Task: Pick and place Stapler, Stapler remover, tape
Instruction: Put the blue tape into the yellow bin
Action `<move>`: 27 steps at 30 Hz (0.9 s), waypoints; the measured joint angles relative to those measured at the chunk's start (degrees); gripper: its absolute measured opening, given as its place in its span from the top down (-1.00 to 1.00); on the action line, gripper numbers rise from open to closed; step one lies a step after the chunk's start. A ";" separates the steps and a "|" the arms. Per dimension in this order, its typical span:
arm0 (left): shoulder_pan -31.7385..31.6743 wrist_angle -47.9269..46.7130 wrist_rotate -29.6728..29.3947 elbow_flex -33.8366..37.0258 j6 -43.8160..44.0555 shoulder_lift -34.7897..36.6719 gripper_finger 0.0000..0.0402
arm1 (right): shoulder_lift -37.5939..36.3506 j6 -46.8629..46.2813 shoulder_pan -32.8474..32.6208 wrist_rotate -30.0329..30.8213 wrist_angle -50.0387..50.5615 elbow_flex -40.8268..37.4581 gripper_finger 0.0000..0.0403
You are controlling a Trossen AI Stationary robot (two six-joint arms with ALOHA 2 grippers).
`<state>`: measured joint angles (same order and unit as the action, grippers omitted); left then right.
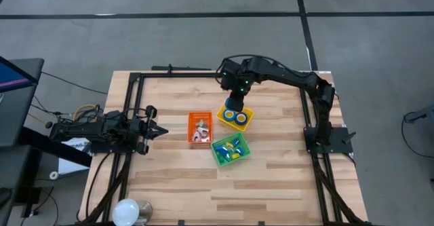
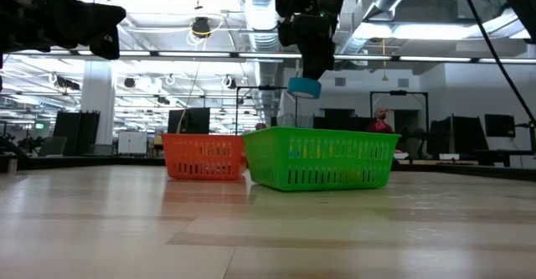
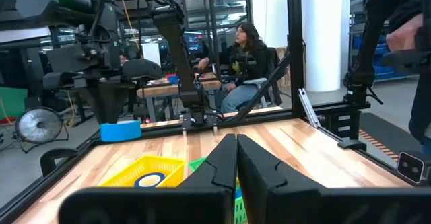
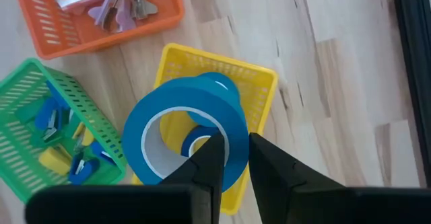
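My right gripper [image 1: 234,98] hangs over the yellow bin [image 1: 235,118], shut on a blue roll of tape [image 4: 185,133] with a white core. In the low view the tape [image 2: 304,87] hangs high above the bins. Two more blue rolls [image 1: 236,117] lie in the yellow bin. The orange bin [image 1: 200,127] holds metal staple removers [image 4: 111,2]. The green bin [image 1: 230,149] holds blue and yellow staplers [image 4: 60,143]. My left gripper [image 1: 154,127] waits shut at the table's left edge. My right gripper pinches the tape roll's wall [image 4: 236,133], one finger inside the ring [image 4: 210,158] and one outside [image 4: 268,162]. The fingers come from above, pointing steeply down. The roll hangs roughly level below them, clear of the yellow bin.
The three bins stand close together at the table's middle. A white round object [image 1: 126,211] lies at the near left corner. A black frame [image 1: 129,117] runs round the tabletop. A person [image 3: 246,56] sits beyond the table.
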<state>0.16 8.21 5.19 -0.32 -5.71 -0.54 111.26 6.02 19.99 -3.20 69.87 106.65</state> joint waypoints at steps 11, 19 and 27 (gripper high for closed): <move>0.00 0.00 0.00 0.00 0.01 0.00 0.98 | 0.65 0.02 -0.11 0.01 -1.90 -4.25 0.71; 0.00 0.00 0.00 0.00 0.00 0.00 0.98 | 0.63 0.02 -0.09 0.02 -7.63 -10.65 0.71; 0.00 0.00 0.00 0.00 0.01 0.00 0.98 | 0.64 0.02 -0.04 0.00 -12.50 -15.46 0.71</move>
<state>0.16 8.21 5.19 -0.32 -5.69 -0.54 111.90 6.04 19.94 -3.20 57.37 91.19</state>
